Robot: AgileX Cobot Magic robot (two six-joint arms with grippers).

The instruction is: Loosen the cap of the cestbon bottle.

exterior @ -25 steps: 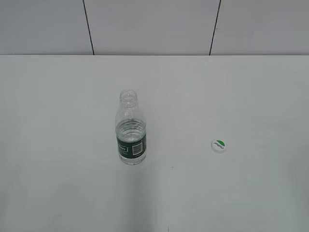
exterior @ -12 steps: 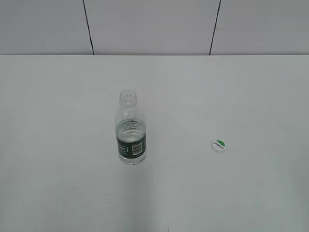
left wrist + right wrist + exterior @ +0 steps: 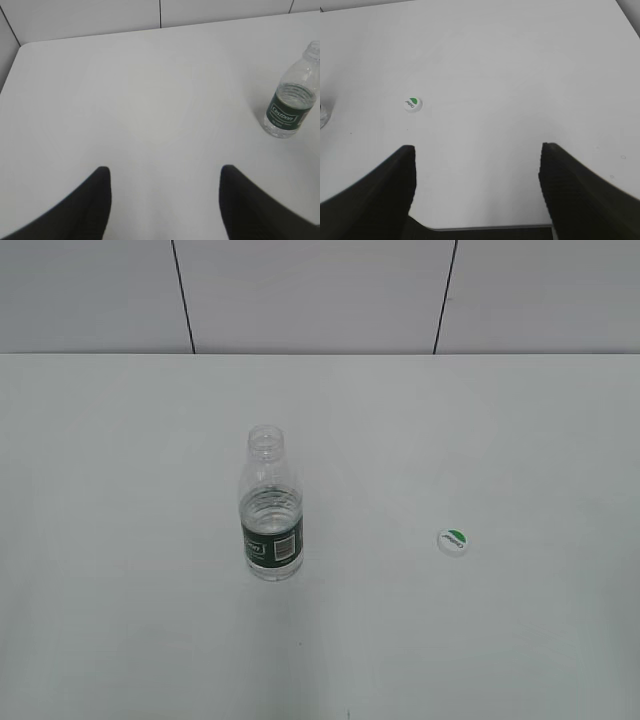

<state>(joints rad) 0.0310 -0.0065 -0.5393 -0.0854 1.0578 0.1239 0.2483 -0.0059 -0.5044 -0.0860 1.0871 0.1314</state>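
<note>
The cestbon bottle (image 3: 270, 517) stands upright on the white table with its neck open and no cap on it. It also shows at the right edge of the left wrist view (image 3: 291, 99). The cap (image 3: 452, 540) lies flat on the table to the bottle's right, green mark up, and shows in the right wrist view (image 3: 412, 103). My left gripper (image 3: 163, 172) is open and empty, well away from the bottle. My right gripper (image 3: 476, 150) is open and empty near the table's front edge, apart from the cap. Neither gripper shows in the exterior view.
The white table (image 3: 450, 430) ends at a grey panelled wall (image 3: 320, 290) at the back. Its rounded far left corner shows in the left wrist view (image 3: 22, 47), and its front edge lies under my right gripper (image 3: 485, 227).
</note>
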